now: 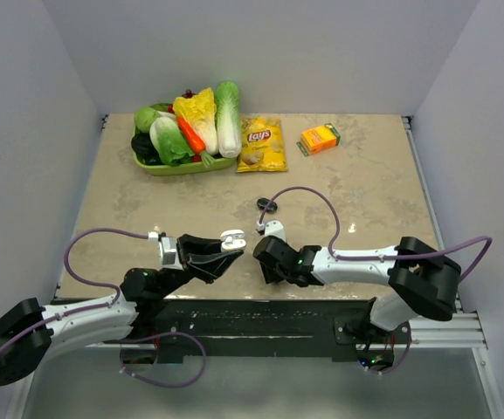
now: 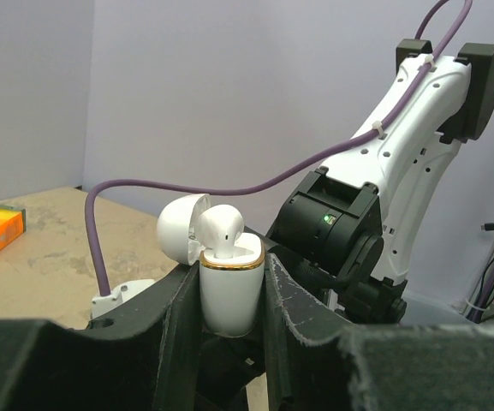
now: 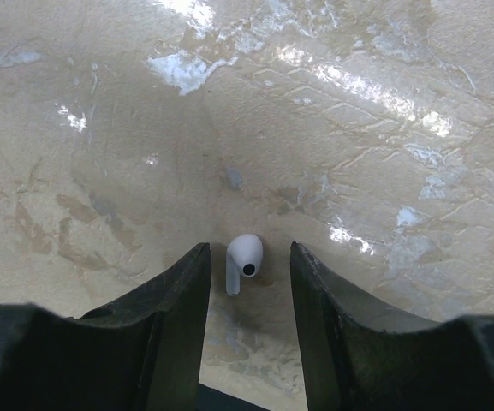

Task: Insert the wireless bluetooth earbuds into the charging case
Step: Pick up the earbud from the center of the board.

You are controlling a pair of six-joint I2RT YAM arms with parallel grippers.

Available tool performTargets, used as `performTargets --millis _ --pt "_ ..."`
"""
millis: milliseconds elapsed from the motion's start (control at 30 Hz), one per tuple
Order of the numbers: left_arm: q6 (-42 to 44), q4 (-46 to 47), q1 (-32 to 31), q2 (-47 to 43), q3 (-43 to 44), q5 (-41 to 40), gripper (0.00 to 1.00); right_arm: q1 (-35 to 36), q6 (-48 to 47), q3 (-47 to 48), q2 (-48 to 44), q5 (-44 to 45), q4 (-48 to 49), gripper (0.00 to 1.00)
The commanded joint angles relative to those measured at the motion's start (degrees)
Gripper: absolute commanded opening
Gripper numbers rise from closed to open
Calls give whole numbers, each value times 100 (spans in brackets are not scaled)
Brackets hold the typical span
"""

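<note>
From above, the left gripper (image 1: 224, 250) holds a small white glossy charging case (image 1: 232, 238) above the near middle of the beige mottled worktop (image 1: 365, 183), and the right gripper (image 1: 262, 255) sits low just beside it, nose down at the surface. What lies under the right gripper is hidden in this view. A green tray of plastic vegetables (image 1: 151, 166), a yellow crisp packet (image 1: 262, 144) and a small orange carton (image 1: 320, 138) lie at the far edge. From the left wrist, the black left fingers (image 2: 178, 317) are closed tight on the two sides of the case's body, keeping it upright with its hinged lid (image 2: 182, 227) flipped back. That way the gold-rimmed mouth faces up and stays clear for loading. One white stemmed earbud (image 2: 222, 228) stands in a socket, its head proud of the rim, so it may not be fully seated. The white right arm (image 2: 401, 163) is close behind. From the right wrist, the right fingers (image 3: 178, 317) are partly open and grip nothing. They straddle the second white earbud (image 3: 246, 257), which lies on its side on the worktop with a small gap to each finger. That stance looks like the approach to a pinch. The piece is tiny and rounded, so an off-centre closure could squirt it away.
</note>
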Motion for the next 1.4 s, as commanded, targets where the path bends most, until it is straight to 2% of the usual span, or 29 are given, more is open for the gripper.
performTargets --millis 0,367,667,1000,1133,1233,1267,1367 --pt "12 904 -53 12 -175 -28 0 68 102 -1 148 207 -597 45" --pt "12 895 -62 -93 -228 -54 0 147 67 192 472 128 -456 44" --pt "38 860 -62 -129 -263 -90 0 199 102 183 508 172 -527 39" --pt "3 930 -62 -111 -290 -72 0 278 190 95 394 128 -588 26" --pt "3 895 -62 -146 -290 -72 0 287 216 95 315 120 -614 18" --pt "3 895 -62 -137 -290 -72 0 287 251 95 218 128 -623 8" --pt "3 895 -62 -129 -290 -72 0 287 260 95 183 154 -623 0" --pt "3 895 -70 -102 -281 -81 0 296 304 139 95 164 -632 0"
